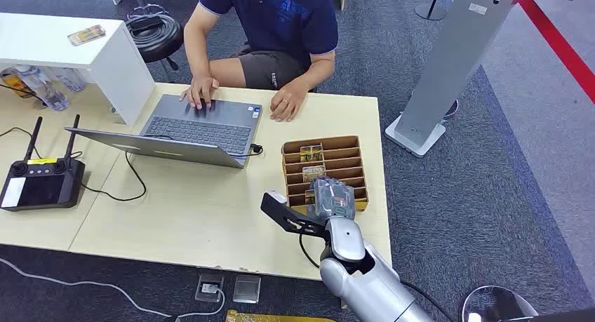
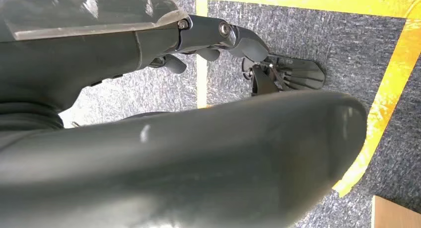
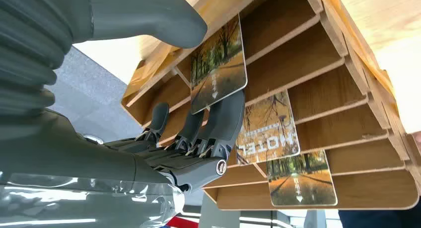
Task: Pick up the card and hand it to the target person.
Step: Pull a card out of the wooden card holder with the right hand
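Observation:
A wooden card holder (image 1: 354, 169) stands on the table's right side, with picture cards in its slots. My right hand (image 1: 331, 199) reaches into its near rows. In the right wrist view the thumb (image 3: 164, 19) and fingers (image 3: 226, 121) are open around one tree-picture card (image 3: 218, 64) that stands in its slot. Two more cards (image 3: 268, 128) (image 3: 300, 183) sit in the slots beyond. The person (image 1: 281, 20) sits across the table with both hands at a laptop (image 1: 196, 129). My left hand (image 2: 218, 37) hangs over the carpet, holding nothing.
A black controller with two antennas (image 1: 42, 182) lies at the table's left, and a white shelf (image 1: 63, 45) stands behind it. A grey kiosk stand (image 1: 449, 62) rises right of the table. Cables trail near the laptop.

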Available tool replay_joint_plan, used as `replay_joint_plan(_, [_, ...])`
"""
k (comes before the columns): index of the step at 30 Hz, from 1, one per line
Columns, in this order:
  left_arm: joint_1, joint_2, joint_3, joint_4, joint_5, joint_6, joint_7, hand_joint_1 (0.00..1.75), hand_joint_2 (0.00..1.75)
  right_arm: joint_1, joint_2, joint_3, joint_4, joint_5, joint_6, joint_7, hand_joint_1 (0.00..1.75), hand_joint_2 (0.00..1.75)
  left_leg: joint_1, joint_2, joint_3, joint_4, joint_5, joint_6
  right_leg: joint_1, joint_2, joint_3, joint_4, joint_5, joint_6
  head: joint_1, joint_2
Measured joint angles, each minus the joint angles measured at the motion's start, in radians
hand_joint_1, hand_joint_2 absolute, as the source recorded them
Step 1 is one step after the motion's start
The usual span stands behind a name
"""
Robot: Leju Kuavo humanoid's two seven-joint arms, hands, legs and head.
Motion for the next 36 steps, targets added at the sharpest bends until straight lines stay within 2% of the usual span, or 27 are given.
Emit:
replay_joint_plan(17, [0.000, -0.001, 0.000, 0.000, -0.003, 0.002, 0.000, 0.00, 0.00, 0.002, 0.004, 0.010, 0.000, 0.000, 0.013, 0.007, 0.83, 1.75, 0.000, 0.000, 0.000, 0.000, 0.000, 0.000, 0.000, 0.000, 0.000, 0.000, 0.000, 0.000, 0.000, 0.000])
replay_joint_plan(27, [0.000, -0.001, 0.000, 0.000, -0.010, -0.002, 0.000, 0.00, 0.00, 0.004, 0.001, 0.011, -0.002, 0.001, 0.003, 0.008, 1.25, 1.75, 0.000, 0.000, 0.000, 0.000, 0.000, 0.000, 0.000, 0.000, 0.000, 0.000, 0.000, 0.000, 0.000, 0.000])
replay_joint_plan(36, [0.000, -0.001, 0.000, 0.000, -0.011, -0.001, 0.001, 0.00, 0.00, 0.004, -0.002, 0.013, -0.003, 0.001, -0.001, 0.006, 1.33, 1.75, 0.000, 0.000, 0.000, 0.000, 0.000, 0.000, 0.000, 0.000, 0.000, 0.000, 0.000, 0.000, 0.000, 0.000])
